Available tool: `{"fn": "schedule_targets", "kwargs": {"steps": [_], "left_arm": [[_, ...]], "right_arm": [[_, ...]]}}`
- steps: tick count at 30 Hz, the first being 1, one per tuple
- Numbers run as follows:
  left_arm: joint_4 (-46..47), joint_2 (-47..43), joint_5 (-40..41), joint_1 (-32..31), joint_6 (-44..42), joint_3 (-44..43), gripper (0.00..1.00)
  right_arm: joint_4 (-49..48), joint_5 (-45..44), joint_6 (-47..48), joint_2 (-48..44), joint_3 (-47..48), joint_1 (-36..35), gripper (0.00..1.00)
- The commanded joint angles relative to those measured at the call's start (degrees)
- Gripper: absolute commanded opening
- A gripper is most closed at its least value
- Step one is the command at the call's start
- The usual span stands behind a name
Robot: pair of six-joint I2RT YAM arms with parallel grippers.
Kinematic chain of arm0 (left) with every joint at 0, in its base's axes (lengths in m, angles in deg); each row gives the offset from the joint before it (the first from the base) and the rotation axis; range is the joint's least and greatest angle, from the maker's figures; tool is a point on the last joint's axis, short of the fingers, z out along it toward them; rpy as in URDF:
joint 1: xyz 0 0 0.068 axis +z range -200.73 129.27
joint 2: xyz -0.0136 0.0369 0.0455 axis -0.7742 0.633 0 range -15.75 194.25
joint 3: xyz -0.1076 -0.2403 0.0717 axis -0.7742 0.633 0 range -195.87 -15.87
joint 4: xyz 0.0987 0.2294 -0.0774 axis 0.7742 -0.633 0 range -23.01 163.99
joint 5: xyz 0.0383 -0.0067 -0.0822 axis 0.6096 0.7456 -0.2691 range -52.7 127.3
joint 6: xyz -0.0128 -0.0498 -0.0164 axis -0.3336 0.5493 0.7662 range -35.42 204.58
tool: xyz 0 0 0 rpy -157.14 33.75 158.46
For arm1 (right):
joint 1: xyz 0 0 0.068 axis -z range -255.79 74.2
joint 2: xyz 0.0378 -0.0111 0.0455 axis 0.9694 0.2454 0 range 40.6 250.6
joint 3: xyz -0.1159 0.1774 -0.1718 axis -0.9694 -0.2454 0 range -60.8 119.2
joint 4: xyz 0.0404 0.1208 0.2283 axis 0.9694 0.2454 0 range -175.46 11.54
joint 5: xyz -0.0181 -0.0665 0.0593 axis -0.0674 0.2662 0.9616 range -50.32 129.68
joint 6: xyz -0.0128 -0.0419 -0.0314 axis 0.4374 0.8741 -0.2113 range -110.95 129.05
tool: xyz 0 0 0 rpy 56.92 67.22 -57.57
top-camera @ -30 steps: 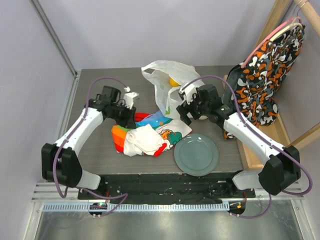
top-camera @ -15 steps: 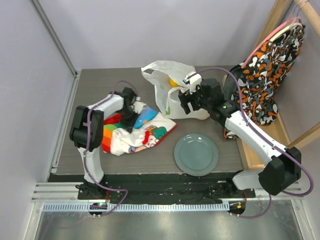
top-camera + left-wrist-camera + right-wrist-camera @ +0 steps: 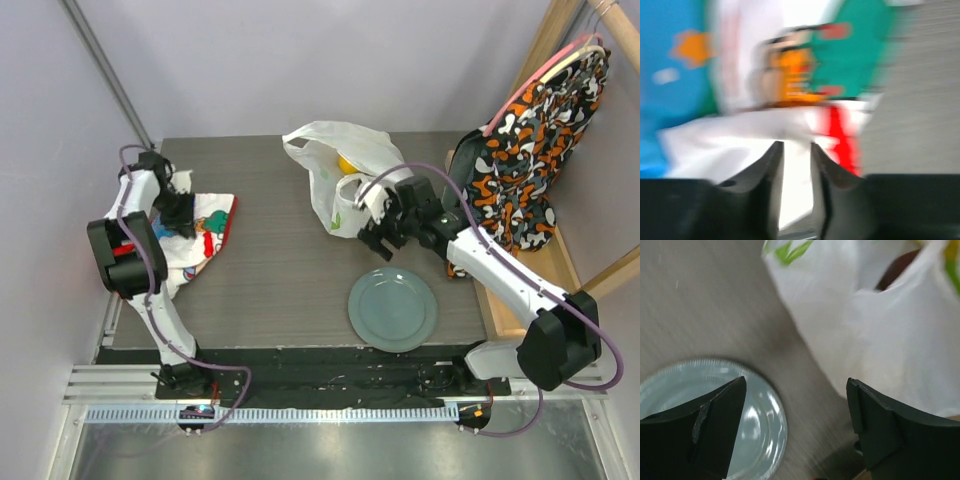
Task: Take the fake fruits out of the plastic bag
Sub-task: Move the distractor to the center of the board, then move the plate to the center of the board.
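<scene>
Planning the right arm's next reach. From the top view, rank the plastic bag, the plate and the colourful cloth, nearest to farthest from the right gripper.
From the right gripper:
1. plastic bag: its edge lies right by the fingertips, on the far side.
2. plate: just on the near side, a close second.
3. colourful cloth: far off on the left side.

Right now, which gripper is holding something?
The left gripper: it is shut on the cloth. The right gripper is open and empty, between the bag and the plate.
</scene>
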State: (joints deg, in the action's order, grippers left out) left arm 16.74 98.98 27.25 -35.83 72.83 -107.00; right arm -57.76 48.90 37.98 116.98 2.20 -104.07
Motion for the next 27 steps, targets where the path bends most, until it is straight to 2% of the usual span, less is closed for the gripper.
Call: {"fn": "schedule_targets", "kwargs": {"steps": [1,2,3,4,5,6,7,8,10,12,14,18,22,27], "left_arm": [[-5.3,-11.9,-20.5,-10.9,0.8,-2.2,0.42],[-4.9,-13.9,-22.2,-13.0,2.1,0.1,0.53],[-4.1,-17.1,-24.9,-14.6,4.0,2.3,0.57],[-1.1,-18.9,-26.2,-20.4,6.3,4.4,0.59],[0.6,-20.4,-28.2,-22.7,8.3,9.1,0.62],[2.7,-21.6,-31.0,-25.0,14.3,11.1,0.65],[7.4,-23.6,-31.2,-29.4,17.5,12.7,0.65],[9.6,-23.9,-31.2,-31.6,21.2,15.0,0.69],[14.9,-23.3,-29.3,-37.0,30.5,15.7,0.71],[17.0,-21.6,-27.8,-40.3,34.6,15.5,0.71],[19.5,-19.0,-24.2,-45.3,37.6,15.8,0.70],[22.2,-12.9,-22.2,-54.6,40.1,15.7,0.68],[24.5,-5.3,-21.1,-59.3,41.7,13.8,0.57],[22.6,0.9,-18.3,-62.9,41.7,9.2,0.51]], "right_arm": [[15.4,4.9,17.7,-0.4,-4.8,0.1,0.87],[15.5,3.4,17.3,-1.0,-5.3,0.1,0.87],[15.7,2.7,16.9,-2.4,-5.6,0.3,0.88],[15.8,2.1,16.1,-3.3,-5.8,1.1,0.88],[15.5,2.1,12.9,-4.2,-5.6,1.8,0.88],[14.8,2.1,9.9,-4.9,-5.2,2.9,0.89],[14.6,2.6,6.6,-4.7,-3.2,5.7,0.89],[14.7,3.2,-0.5,-4.1,-1.8,7.6,0.89],[15.7,4.1,-6.2,-1.5,2.4,10.9,0.88],[15.6,5.2,-13.2,-0.4,4.6,15.2,0.88],[14.3,6.2,-16.2,-0.3,6.2,18.1,0.88],[12.8,6.1,-18.7,0.1,8.6,19.2,0.88],[13.2,6.1,-19.2,-1.7,8.9,19.5,0.89],[14.2,6.3,-18.6,-6.8,5.9,19.4,0.89]]}}
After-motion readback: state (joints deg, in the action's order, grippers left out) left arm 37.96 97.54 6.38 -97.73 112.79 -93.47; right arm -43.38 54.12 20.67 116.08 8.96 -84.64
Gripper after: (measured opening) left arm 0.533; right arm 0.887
